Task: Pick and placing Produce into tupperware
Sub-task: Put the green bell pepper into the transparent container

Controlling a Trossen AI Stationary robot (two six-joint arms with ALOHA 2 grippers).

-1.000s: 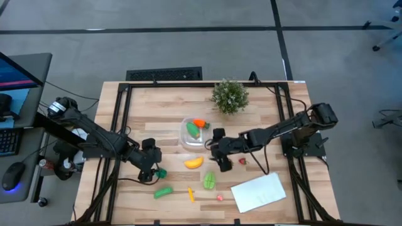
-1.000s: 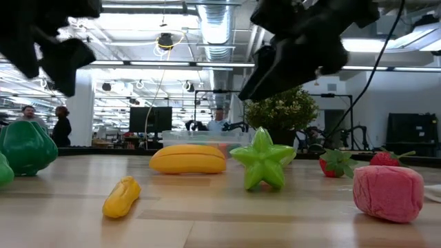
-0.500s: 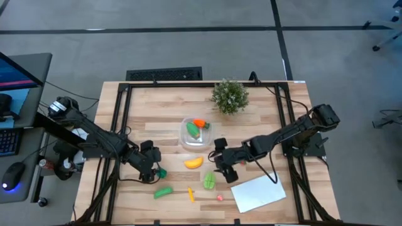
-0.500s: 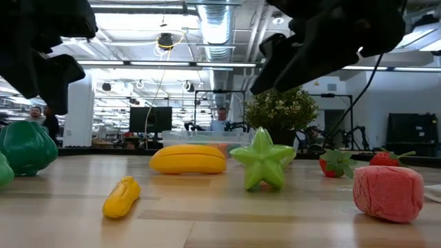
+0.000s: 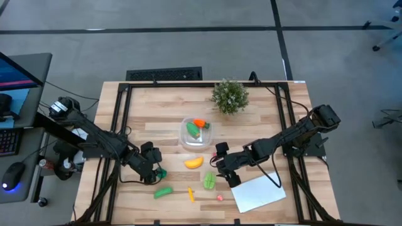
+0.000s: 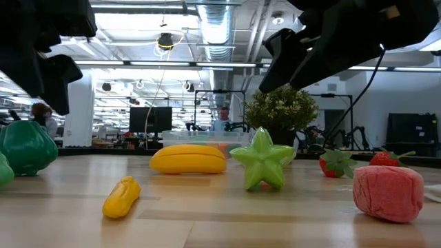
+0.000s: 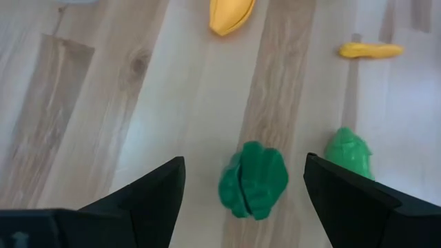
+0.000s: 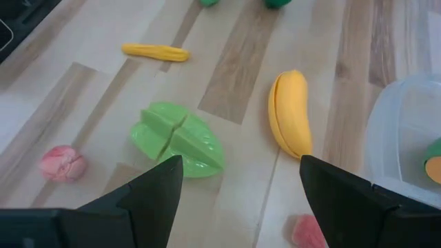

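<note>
My left gripper [image 7: 244, 158] is open and hangs over a dark green pepper [image 7: 253, 180], one finger on each side of it and clear of it; the high view puts it [image 5: 154, 171] left of the table's middle. My right gripper [image 8: 241, 159] is open above the table between a light green starfruit [image 8: 178, 138] and a yellow banana [image 8: 289, 114]. The clear tupperware [image 5: 195, 133] stands on the table with an orange carrot [image 5: 200, 123] and a green piece inside. A green cucumber [image 5: 163, 192], a small yellow piece [image 5: 191, 194] and a pink berry [image 5: 220, 197] lie near the near edge.
A bushy potted plant [image 5: 230, 95] stands toward the far edge. A flat white sheet [image 5: 257, 191] lies at the near right, just beside my right gripper. A red strawberry [image 8: 306, 231] lies below my right wrist. A lighter green piece [image 7: 348, 150] rests beside the pepper.
My right gripper has moved from beside the tupperware toward the near edge, ending close to the starfruit. My left gripper has barely moved, still over the green pepper. No produce has moved.
</note>
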